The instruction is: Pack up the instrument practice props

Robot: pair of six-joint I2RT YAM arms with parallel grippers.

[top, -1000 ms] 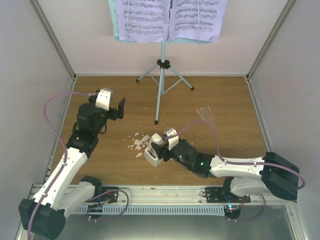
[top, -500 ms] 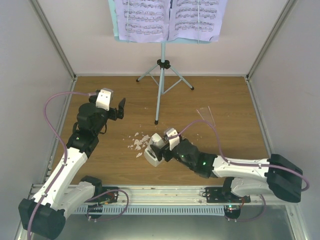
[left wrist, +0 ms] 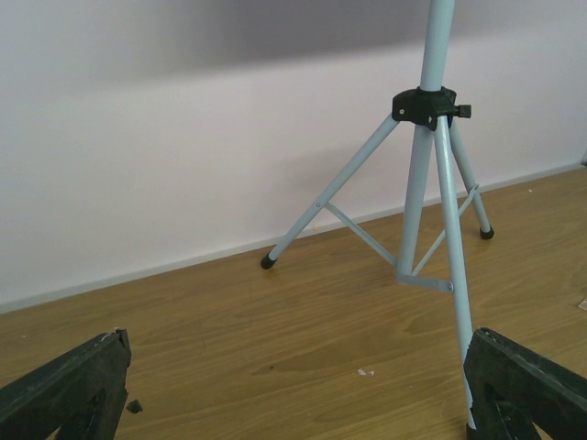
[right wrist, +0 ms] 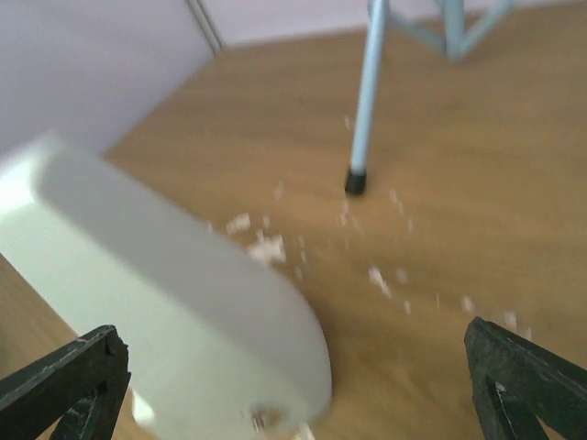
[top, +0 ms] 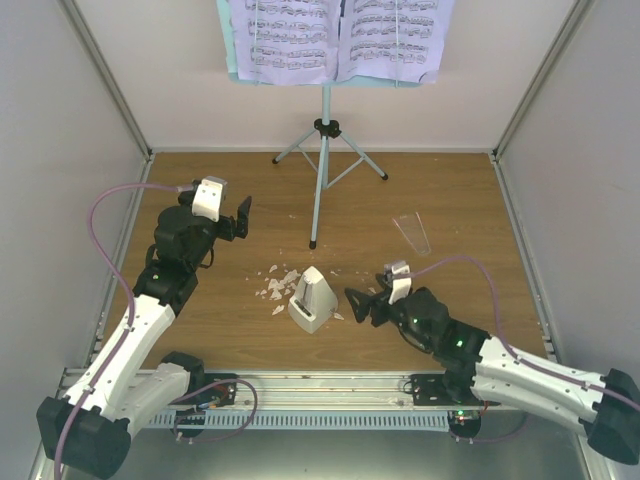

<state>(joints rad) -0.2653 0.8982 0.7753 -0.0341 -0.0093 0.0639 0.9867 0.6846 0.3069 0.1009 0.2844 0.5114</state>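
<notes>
Indoors: brown wood-grain desk (top: 460, 190), boxed in by plain pale walls.
Found smooth white pyramid metronome (top: 311, 297) at front middle, upright on its base, long axis vertical, tip up, beside scattered white crumbs (top: 275, 282). Logged right jaws spread wide, empty, just right of it; left jaws likewise parted, gripping nothing, aimed at pale blue music stand (top: 322, 150) on thin tubular tripod legs at back. Noted sheet-music pages (top: 290, 40) up top; clear triangular cover (top: 412, 232) lying flat at right.
</notes>
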